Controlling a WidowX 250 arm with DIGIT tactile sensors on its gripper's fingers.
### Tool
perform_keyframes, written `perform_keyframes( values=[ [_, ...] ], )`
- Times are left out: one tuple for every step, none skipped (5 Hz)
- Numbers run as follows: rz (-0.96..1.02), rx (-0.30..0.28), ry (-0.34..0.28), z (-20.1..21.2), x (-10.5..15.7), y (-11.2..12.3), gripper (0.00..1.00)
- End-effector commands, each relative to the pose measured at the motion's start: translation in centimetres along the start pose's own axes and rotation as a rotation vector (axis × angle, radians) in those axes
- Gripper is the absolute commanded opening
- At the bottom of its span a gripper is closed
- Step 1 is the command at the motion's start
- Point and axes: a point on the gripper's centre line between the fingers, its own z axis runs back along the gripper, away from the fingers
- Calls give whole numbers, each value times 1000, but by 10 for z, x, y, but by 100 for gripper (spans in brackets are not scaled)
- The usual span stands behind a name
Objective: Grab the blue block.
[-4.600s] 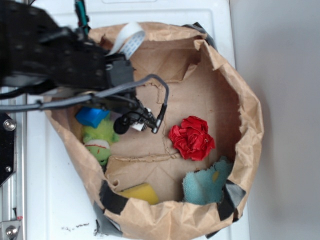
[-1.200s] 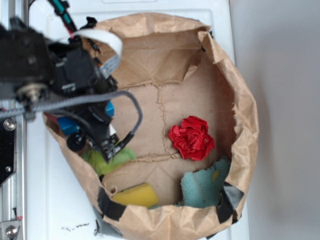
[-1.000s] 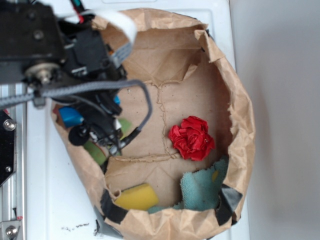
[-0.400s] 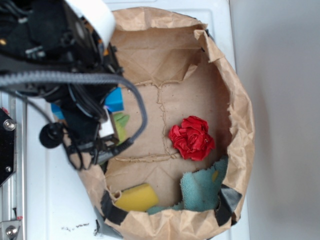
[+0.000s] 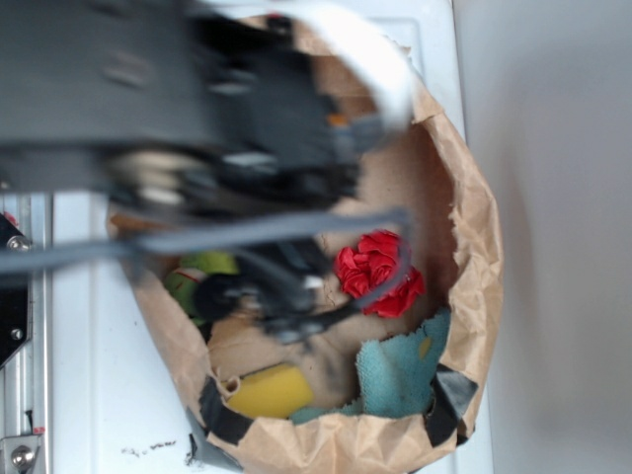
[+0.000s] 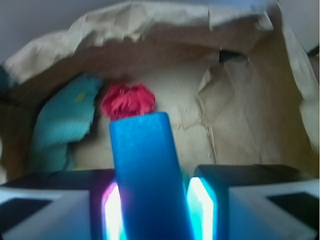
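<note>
White table carries a crumpled brown paper bag, and from the wrist view the job looks essentially done. Nearest, the end effector is clamped on the blue block, which stands upright between its fingers. Beyond the block lie a red flower and teal cloth. I'd say only holding firm remains.

Blurred arm over paper bag; red flower inside.
</note>
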Motion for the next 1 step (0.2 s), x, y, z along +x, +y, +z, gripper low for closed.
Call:
perform_keyframes(
  values=[
    [45, -19, -91, 8, 15, 4, 0]
  ],
)
